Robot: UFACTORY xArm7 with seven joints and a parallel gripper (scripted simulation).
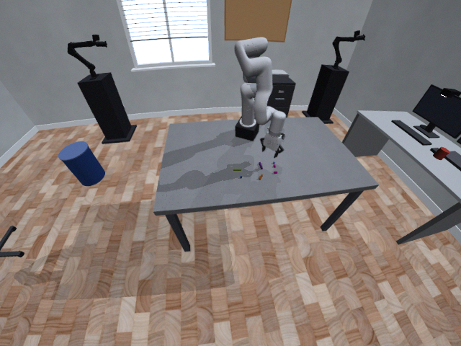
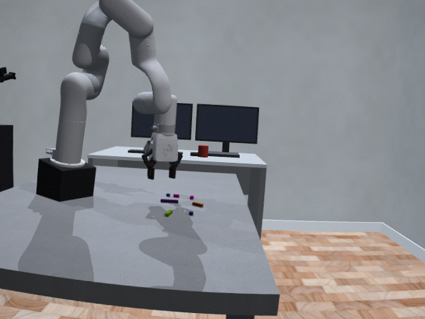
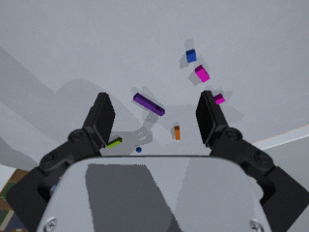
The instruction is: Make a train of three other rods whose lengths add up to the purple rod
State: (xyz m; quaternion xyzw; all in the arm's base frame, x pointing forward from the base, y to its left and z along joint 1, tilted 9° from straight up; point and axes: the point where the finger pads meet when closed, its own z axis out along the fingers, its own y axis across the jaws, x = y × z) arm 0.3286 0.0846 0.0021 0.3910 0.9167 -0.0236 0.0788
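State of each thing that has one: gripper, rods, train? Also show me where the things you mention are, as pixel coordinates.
Gripper (image 1: 271,151) (image 2: 161,174) (image 3: 154,102): open, above the table
Purple rod (image 1: 260,165) (image 2: 169,201) (image 3: 149,104): flat, loose
Lime rod (image 1: 237,169) (image 2: 168,212) (image 3: 114,142): flat, loose
Orange rod (image 1: 260,176) (image 2: 197,204) (image 3: 178,132): flat, loose
Magenta rods: both loose
Blue rods: both loose
Train: not built

Seen in the top view, has a middle rod on the counter. Shows a left rod to its left, with a front left rod before that. Has a front rod before the middle one. Shows three to the right, apart: a back right rod, just before it a mid right rod, then a front right rod.
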